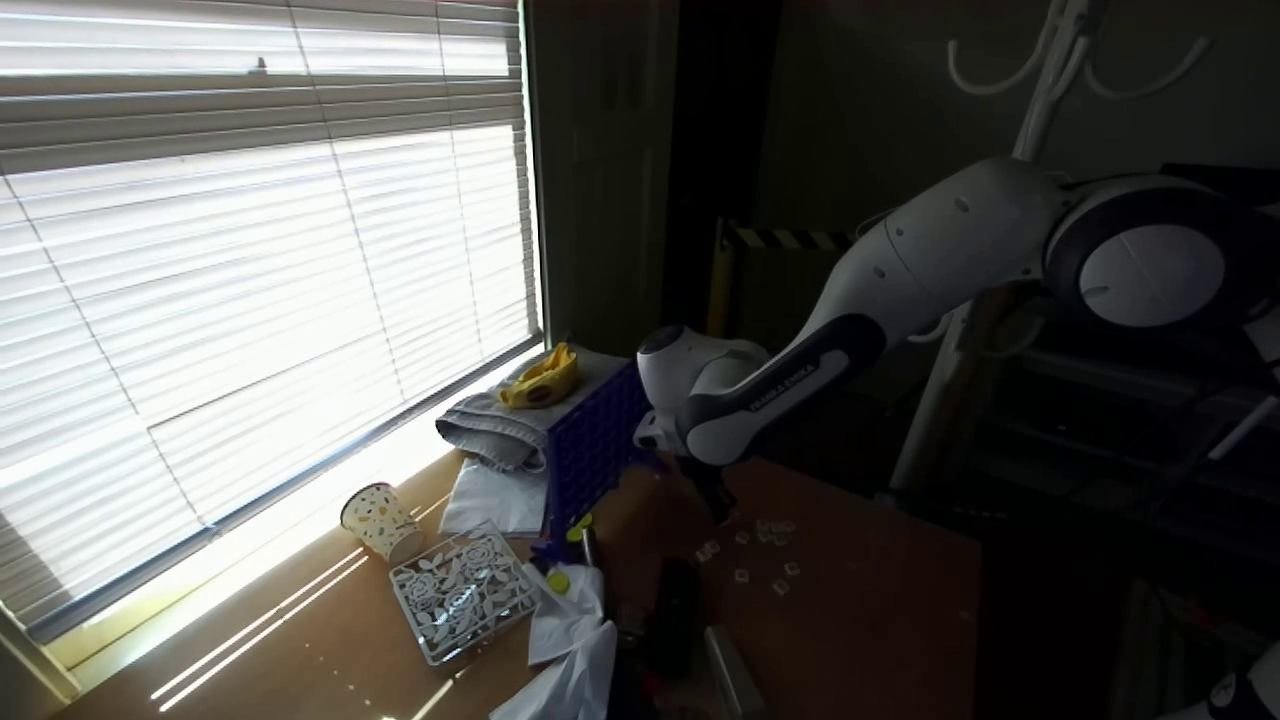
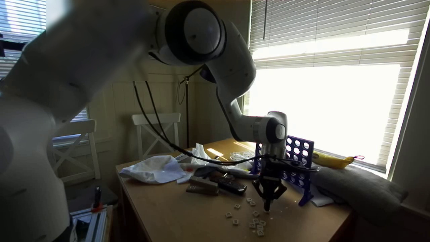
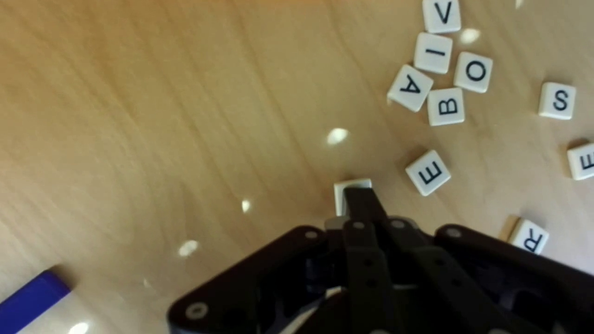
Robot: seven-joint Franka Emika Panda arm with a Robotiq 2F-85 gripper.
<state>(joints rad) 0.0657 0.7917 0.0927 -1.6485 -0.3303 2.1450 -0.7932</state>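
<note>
where the gripper (image 3: 364, 199) points, 1 tile (image 3: 340, 197) lies

- Bare tabletop (image 3: 153, 106) is stretching out beside the gripper (image 2: 267, 204), leaving a low lane opposite the scattered letter tiles (image 3: 446, 106).
- The upright blue rack (image 1: 597, 445) is walling off the window (image 1: 270, 270) side.
- A dark remote (image 2: 233, 186) and a grey block (image 2: 204, 184) are hemming another flank.
- Black cables (image 2: 174, 146) are drooping over both, perhaps clearing them.
</note>
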